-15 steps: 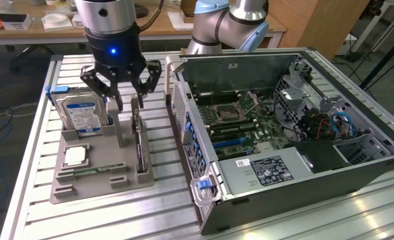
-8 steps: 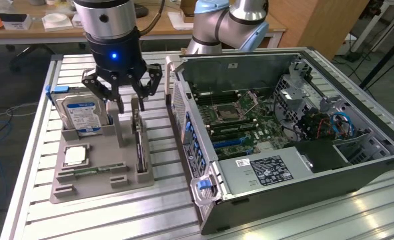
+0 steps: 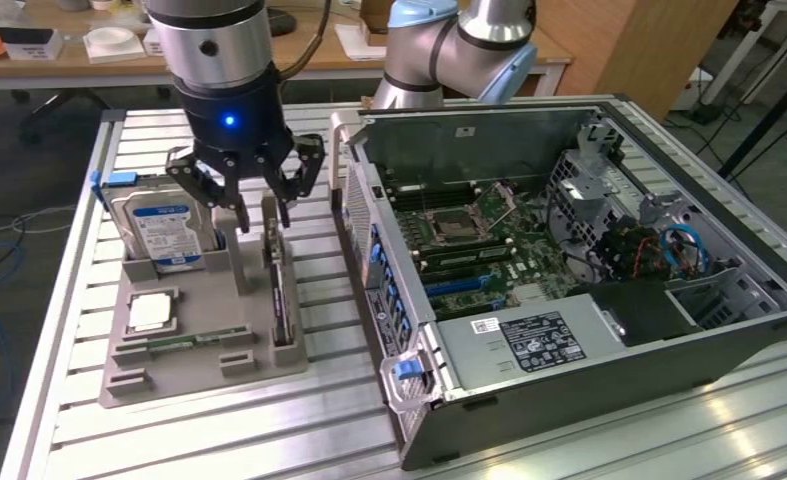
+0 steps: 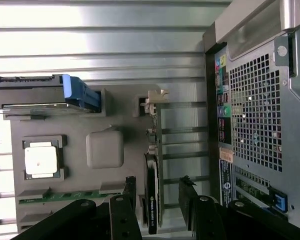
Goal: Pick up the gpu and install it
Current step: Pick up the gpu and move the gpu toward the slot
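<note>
The gripper [image 3: 266,215] hangs over the grey holder [image 3: 193,375] on the tabletop [image 3: 233,440], its jaws spread wide and holding nothing. The gpu [image 3: 277,280] has not been picked up: it stands on its long edge in a slot along the side of the holder nearest the computer case [image 3: 527,130], with its metal bracket at the far end. The case lies open, with the motherboard [image 3: 480,240] exposed and no card fitted in it.

In the wrist view the gpu [image 4: 153,170] runs edge-on between the two fingers [image 4: 188,195], one on each side and neither touching it. The gap looks wider on the case side, so the card seems a little off centre in the jaws.

The step in hand is the grasp. To do it well:
- Shift the gripper [image 4: 158,181] slightly sideways so the card sits midway between the pads. Otherwise one pad is likely to reach it first and tip it in its slot.
- Keep the jaws square to the card's flat faces and lower straight down, so that the pads take the board well below its top edge.
- Grip near the middle of its length, since a hold close to one end would probably let the card swing.
- Close gently and evenly: the board is thin and stiff, and its black face may carry raised parts that do not like pressure.

The hard drive [image 3: 166,230], processor [image 3: 150,312] and memory stick [image 3: 186,343] sit in the same holder, on the side away from the case, clear of the fingers
</note>
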